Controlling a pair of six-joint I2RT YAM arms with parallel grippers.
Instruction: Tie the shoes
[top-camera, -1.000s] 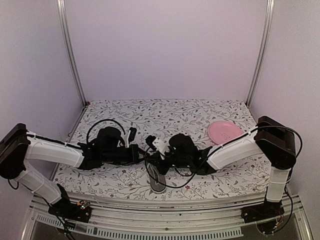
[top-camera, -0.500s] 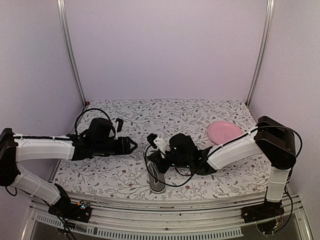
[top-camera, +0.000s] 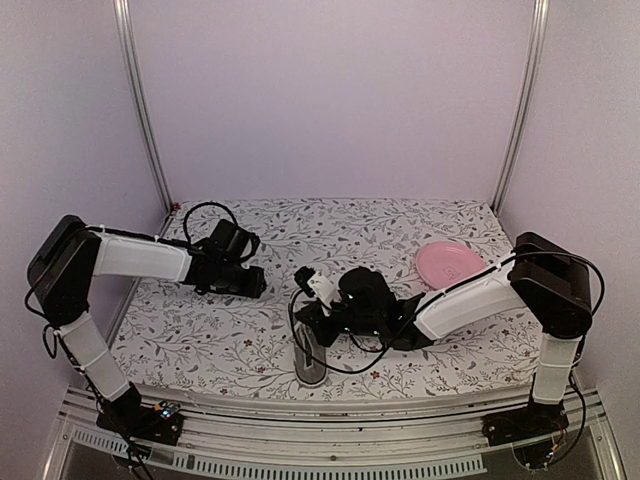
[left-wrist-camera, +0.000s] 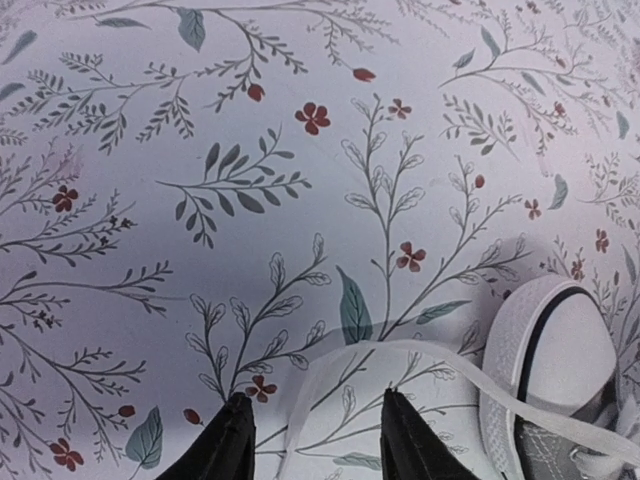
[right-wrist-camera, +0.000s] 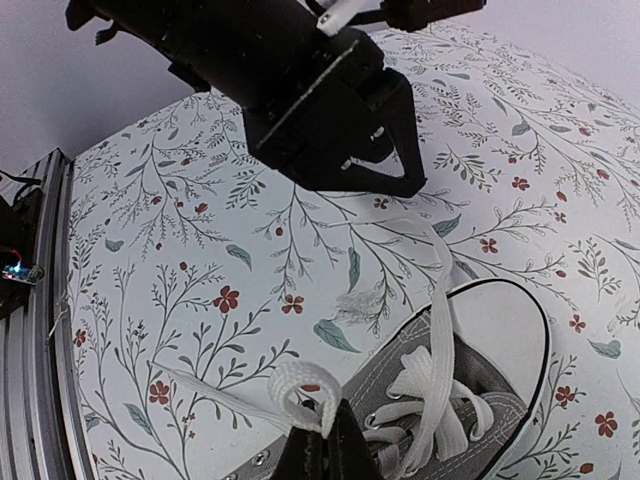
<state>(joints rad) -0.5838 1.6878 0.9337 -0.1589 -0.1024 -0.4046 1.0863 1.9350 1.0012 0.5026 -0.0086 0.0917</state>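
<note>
The grey sneaker with white sole lies at the near edge, toe pointing away from the arms. In the right wrist view its toe cap and white laces show. My right gripper is shut on a small loop of white lace beside the eyelets; in the top view it hovers over the shoe. My left gripper is open, left of the shoe. In the left wrist view it straddles a loose lace strand lying on the cloth, with the toe cap to the right.
A pink round plate sits at the right rear of the floral tablecloth. Black cables hang around both wrists. The left gripper's body fills the top of the right wrist view. Metal rails line the near edge.
My left arm has swung back and to the left, its gripper drawing away from the shoe. The right gripper has kept still, holding the lace.
</note>
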